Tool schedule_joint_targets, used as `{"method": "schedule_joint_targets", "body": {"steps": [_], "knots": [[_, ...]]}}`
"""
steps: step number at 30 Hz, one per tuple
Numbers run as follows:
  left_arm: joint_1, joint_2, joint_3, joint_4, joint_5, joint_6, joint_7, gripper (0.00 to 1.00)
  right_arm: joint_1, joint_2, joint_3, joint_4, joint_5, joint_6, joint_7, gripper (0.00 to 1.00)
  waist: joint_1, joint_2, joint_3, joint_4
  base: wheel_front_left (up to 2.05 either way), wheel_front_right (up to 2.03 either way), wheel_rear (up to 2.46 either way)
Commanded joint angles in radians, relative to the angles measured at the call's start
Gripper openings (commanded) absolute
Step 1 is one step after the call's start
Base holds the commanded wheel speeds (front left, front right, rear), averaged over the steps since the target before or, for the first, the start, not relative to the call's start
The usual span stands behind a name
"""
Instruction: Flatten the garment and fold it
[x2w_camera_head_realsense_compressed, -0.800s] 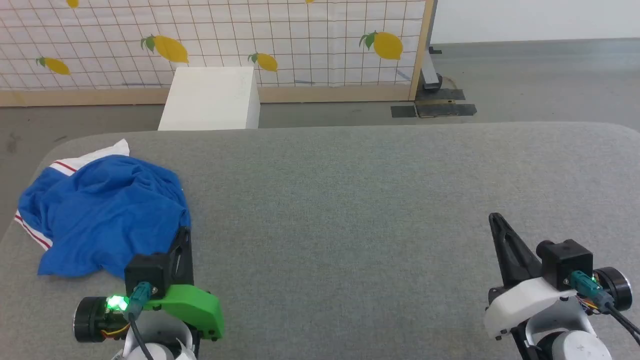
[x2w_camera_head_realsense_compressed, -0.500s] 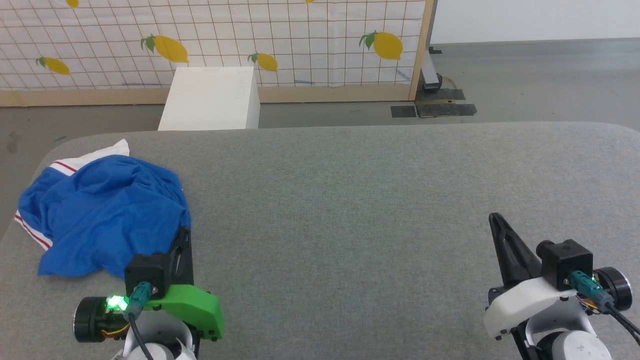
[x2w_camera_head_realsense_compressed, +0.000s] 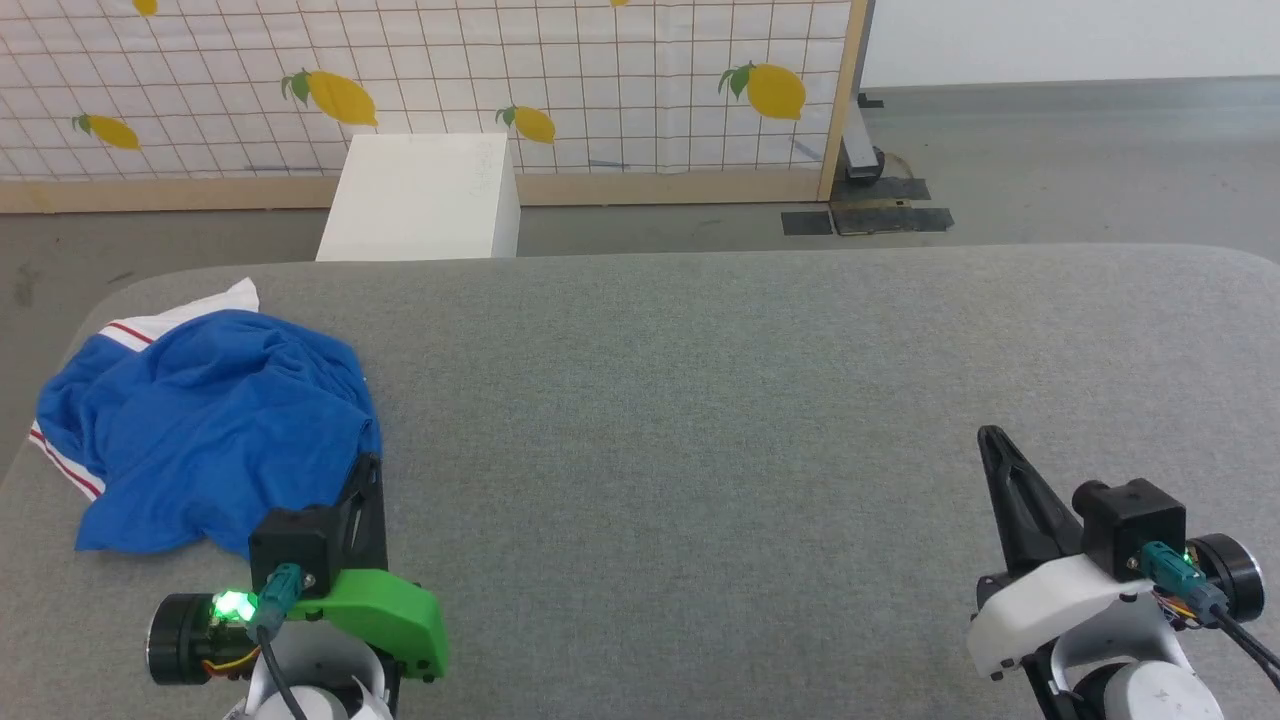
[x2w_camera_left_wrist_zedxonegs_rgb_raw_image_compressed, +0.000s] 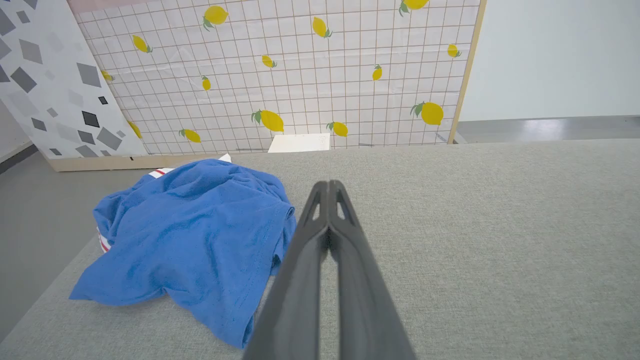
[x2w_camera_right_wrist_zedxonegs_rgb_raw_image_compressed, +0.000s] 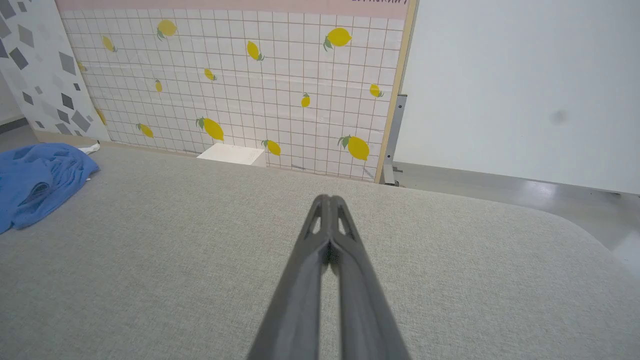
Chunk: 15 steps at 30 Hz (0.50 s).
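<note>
Nothing has moved: the garment (x2w_camera_head_realsense_compressed: 210, 425) lies bunched at the frame's left. The left gripper (x2w_camera_head_realsense_compressed: 371, 465) and right gripper (x2w_camera_head_realsense_compressed: 990, 436) keep their fingers pressed together, empty. Flattening hasn't started.

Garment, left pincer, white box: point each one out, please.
garment (x2w_camera_head_realsense_compressed: 210, 430), head view, crumpled blue middle.
left pincer (x2w_camera_left_wrist_zedxonegs_rgb_raw_image_compressed: 328, 186), left wrist view, where the shut fingertips meet.
white box (x2w_camera_head_realsense_compressed: 425, 195), head view, broad white face.
</note>
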Motion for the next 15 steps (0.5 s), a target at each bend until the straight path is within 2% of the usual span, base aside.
{"method": "schedule_joint_targets", "body": {"steps": [1, 3, 4, 15], "knots": [[0.011, -0.005, 0.002, -0.003, 0.01, -0.001, 0.001, 0.0, 0.013, 0.0, 0.001, -0.005, -0.006, -0.001, 0.0, 0.0, 0.0, 0.0, 0.0, 0.0, 0.0, 0.0, 0.0], [0.011, -0.005, 0.002, -0.003, 0.01, -0.001, 0.001, 0.0, 0.013, 0.0, 0.001, -0.005, -0.006, -0.001, 0.0, 0.0, 0.0, 0.0, 0.0, 0.0, 0.0, 0.0, 0.0], [0.0, 0.0, 0.0, 0.0, 0.0, 0.0, 0.0, 1.0, 0.0, 0.0, 0.0, 0.0, 0.0, 0.0, 0.0, 1.0, 0.0, 0.0, 0.0, 0.0, 0.0, 0.0, 0.0], [0.0, 0.0, -0.014, 0.009, -0.018, 0.008, -0.016, 1.0, 0.007, 0.0, -0.008, 0.014, 0.028, 0.0, -0.016, 1.0, 0.0, 0.0, 0.0, 0.0, 0.0, 0.0, 0.0]]}}
